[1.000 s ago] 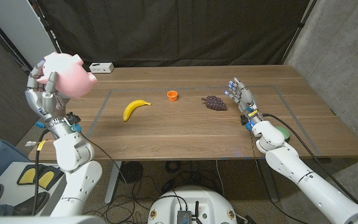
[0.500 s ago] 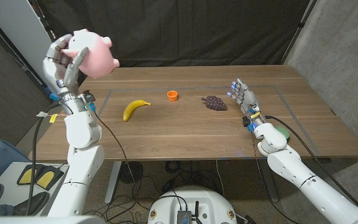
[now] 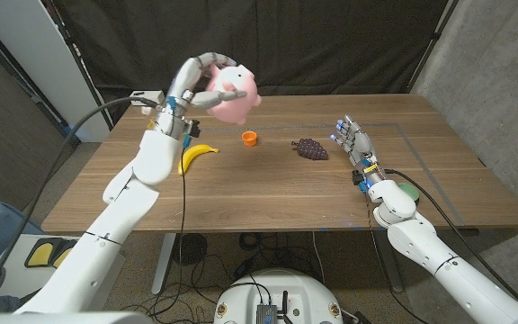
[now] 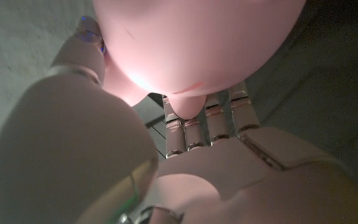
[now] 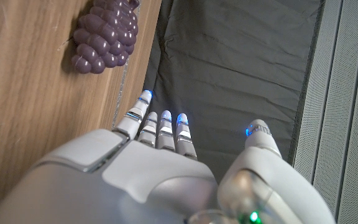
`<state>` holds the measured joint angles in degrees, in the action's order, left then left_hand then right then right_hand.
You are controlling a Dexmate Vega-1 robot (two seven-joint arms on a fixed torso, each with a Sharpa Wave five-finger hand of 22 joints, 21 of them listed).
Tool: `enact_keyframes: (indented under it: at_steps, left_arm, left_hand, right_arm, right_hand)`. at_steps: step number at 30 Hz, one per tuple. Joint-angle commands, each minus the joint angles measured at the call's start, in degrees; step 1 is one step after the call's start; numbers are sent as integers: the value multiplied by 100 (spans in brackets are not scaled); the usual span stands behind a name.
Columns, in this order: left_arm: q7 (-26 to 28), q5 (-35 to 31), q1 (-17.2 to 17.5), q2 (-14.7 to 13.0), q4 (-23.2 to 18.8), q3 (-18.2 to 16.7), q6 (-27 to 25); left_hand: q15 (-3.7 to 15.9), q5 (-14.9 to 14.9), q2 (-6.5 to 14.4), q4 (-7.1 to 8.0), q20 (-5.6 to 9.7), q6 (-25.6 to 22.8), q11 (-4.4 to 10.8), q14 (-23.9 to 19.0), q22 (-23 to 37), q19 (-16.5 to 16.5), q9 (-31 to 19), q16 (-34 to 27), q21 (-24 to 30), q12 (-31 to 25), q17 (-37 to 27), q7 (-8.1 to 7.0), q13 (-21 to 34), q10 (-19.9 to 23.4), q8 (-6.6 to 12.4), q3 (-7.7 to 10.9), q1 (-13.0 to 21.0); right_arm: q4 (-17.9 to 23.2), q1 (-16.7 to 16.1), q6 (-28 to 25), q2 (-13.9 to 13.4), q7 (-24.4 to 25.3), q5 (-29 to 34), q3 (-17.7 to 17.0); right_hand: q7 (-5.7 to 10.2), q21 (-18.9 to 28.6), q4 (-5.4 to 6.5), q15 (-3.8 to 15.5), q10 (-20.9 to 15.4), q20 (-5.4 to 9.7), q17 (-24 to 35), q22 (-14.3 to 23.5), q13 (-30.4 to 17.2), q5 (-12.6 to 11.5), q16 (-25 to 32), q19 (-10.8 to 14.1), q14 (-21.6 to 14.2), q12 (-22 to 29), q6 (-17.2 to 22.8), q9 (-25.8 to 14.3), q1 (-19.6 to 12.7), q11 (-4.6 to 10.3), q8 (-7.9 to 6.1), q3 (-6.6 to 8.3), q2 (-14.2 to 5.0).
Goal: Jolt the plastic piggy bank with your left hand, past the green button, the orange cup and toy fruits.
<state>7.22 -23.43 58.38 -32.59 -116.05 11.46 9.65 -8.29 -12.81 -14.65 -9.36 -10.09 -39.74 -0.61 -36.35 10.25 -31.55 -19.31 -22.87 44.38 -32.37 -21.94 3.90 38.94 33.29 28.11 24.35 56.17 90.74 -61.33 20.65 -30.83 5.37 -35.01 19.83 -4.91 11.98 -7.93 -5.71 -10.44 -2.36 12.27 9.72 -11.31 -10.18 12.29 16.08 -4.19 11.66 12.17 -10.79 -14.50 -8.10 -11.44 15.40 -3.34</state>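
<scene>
One wrist view: fingers [image 4: 207, 121] cradling piggy bank [image 3: 234, 94] underside.

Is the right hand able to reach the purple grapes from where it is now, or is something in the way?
Probably yes. The right hand holds nothing, its fingers apart, and stands beside the grapes with only bare table between them. The orange cup sits farther off, out of that path.
</scene>
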Motion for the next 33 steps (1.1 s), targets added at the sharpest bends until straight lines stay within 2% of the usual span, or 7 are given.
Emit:
enact_keyframes:
  at_steps: [1,11,16,24,33]
  left_arm:
    - [-1350,-3506,-735,-881,-320,1452,-1509]
    - [-1167,-2758,-722,-1214,-432,1471,-1759]
    - [-974,-2591,-704,-1310,-473,1501,-1856]
    - [-702,-1811,-637,-1433,-461,1285,-1825]
    - [-535,-1496,-637,-1581,-479,1307,-1836]
  left_hand:
    - [1503,-19,2153,-18,919,-58,335,-1144,24,-902,-9,24,33,32,-11,-20,198,529,18,14,2073]
    - [1475,-21,2170,-11,912,-73,318,-1153,16,-897,5,31,55,69,-7,-14,175,568,6,19,2060]
    - [1459,-21,2178,-8,906,-77,310,-1156,13,-895,13,39,68,76,-1,-10,193,574,-4,23,2051]
    - [1448,-21,2180,-7,906,-85,316,-1167,10,-895,23,38,85,94,-8,-6,204,582,-16,25,2038]
    - [1457,-21,2182,-14,903,-113,315,-1202,8,-903,34,27,108,103,-16,15,213,621,-23,30,2036]
  right_arm:
    - [-115,25,24,43,-106,-101,4]
    - [-127,54,-15,32,-142,-117,22]
    - [-109,56,-28,15,-140,-96,29]
    - [-48,26,-69,-1,-90,-92,24]
    - [-35,10,-20,-4,-54,-35,16]
  right_hand:
    - [-33,-3,1,19,-25,6,7,23,-12,3,0,48,9,9,28,-19,-39,1,9,-14,-36]
    - [-34,-13,3,20,-19,13,8,24,-12,3,1,49,5,6,27,-19,-44,10,10,-16,-45]
    - [-22,-19,3,27,-12,22,9,24,-12,3,-3,44,13,3,25,-19,-45,15,11,-18,-47]
    - [-39,-20,4,15,-18,7,10,24,-13,4,-2,59,7,5,30,-19,-45,1,10,-22,-48]
    - [-43,-19,2,21,-25,13,9,24,-13,4,-1,78,1,7,27,-19,-51,2,11,-24,-50]
